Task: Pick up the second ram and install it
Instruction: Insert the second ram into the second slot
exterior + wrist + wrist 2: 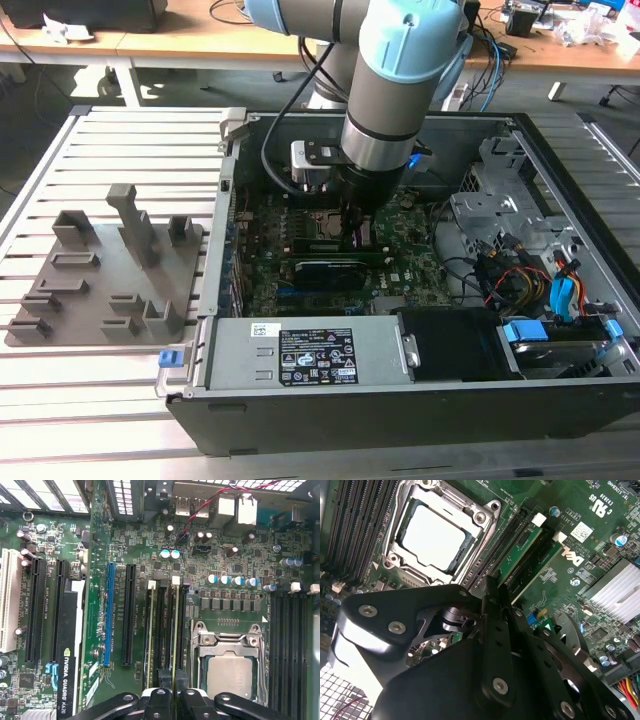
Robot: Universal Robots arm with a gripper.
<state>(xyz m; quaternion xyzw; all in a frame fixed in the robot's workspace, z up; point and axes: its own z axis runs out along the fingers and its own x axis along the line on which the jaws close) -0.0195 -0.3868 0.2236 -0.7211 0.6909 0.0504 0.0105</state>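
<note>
The second ram (174,630) is a thin green stick standing on edge in the second memory slot from the processor socket (230,670). In the second wrist view the second ram (522,542) runs away from the fingers toward a white latch. My gripper (173,692) is shut on its near end, one black finger on each face. In the exterior view the gripper (358,225) reaches down into the open computer case, onto the green motherboard (410,270). Another green stick (150,630) stands seated two slots away from it.
A grey holder tray (100,270) lies on the slatted table at the exterior view's left. Inside the case are a black graphics card (330,268), a silver power supply (310,355) along the front, and drive bays with coloured cables (530,280) at the exterior view's right.
</note>
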